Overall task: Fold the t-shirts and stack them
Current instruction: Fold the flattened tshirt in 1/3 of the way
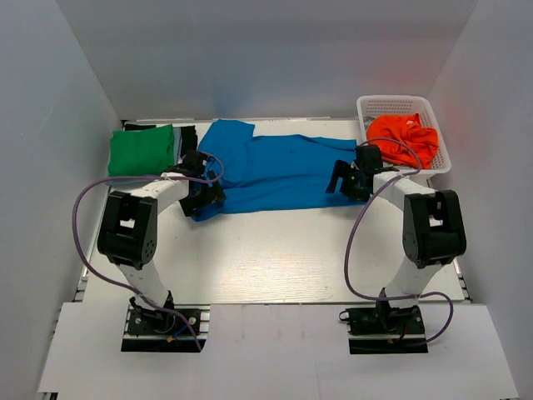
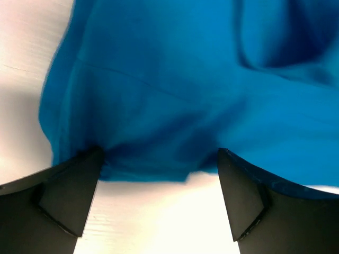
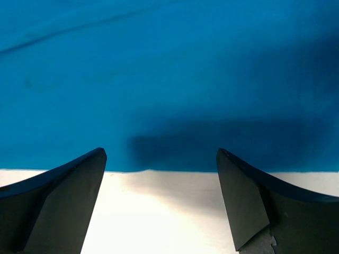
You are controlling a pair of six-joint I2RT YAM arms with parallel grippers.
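Three white walls (image 1: pixel 266 58) around pale table (image 1: pixel 275 250)

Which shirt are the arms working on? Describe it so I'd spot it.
On the white table, midway along the far edge, lies a blue shirt. The green shirt left of it is folded and the orange shirt right of it sits in a basket; only the blue one is spread out flat.

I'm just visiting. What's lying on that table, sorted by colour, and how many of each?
Blue t-shirt: 1
Green t-shirt: 1
Orange t-shirt: 1
Dark clothing beside the green one: at least 1, mostly hidden
White basket: 1
Total: at least 5
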